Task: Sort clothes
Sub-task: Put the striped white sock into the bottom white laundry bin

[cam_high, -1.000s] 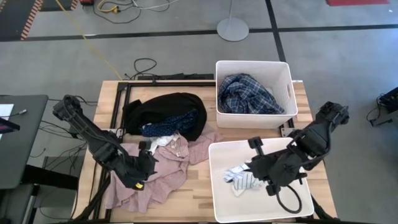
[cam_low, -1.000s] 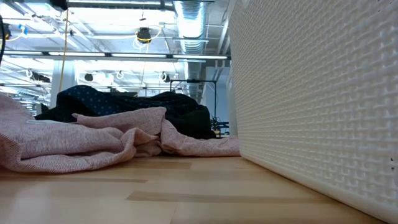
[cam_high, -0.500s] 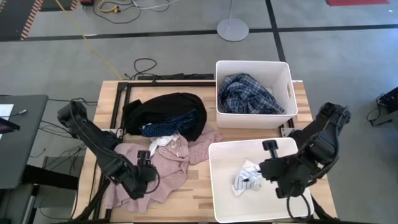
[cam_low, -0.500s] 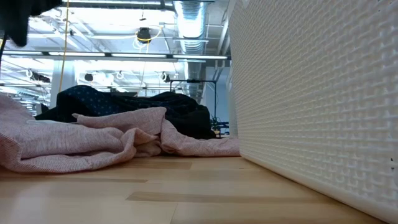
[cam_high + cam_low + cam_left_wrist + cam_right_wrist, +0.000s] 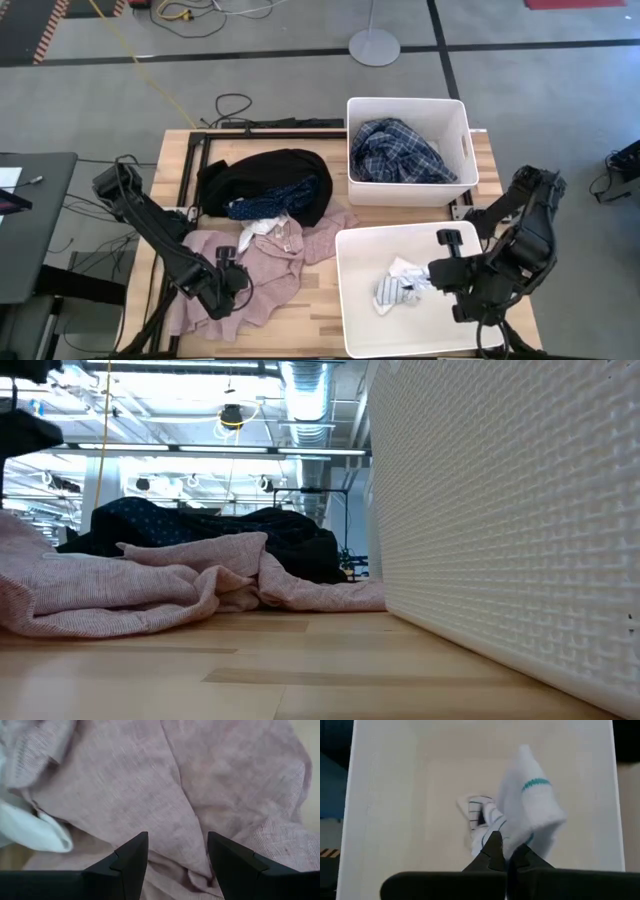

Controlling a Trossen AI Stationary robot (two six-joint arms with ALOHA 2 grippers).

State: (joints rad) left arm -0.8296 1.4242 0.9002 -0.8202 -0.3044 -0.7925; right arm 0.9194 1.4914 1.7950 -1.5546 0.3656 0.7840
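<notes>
R arm point(image 5: 470, 285) still over near bin, holding a white sock; socks point(image 5: 398, 285) in near bin point(image 5: 345, 300).

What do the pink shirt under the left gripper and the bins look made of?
Pink shirt: thin woven cloth, likely linen or cotton, matte; fine threads show and it creases softly. Bins: rigid white plastic, it seems; the low view shows a moulded grid texture on the wall.

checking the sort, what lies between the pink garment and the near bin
In the high view, a bare strip of wooden table separates the pink garment from the near bin; nothing lies there.
</notes>
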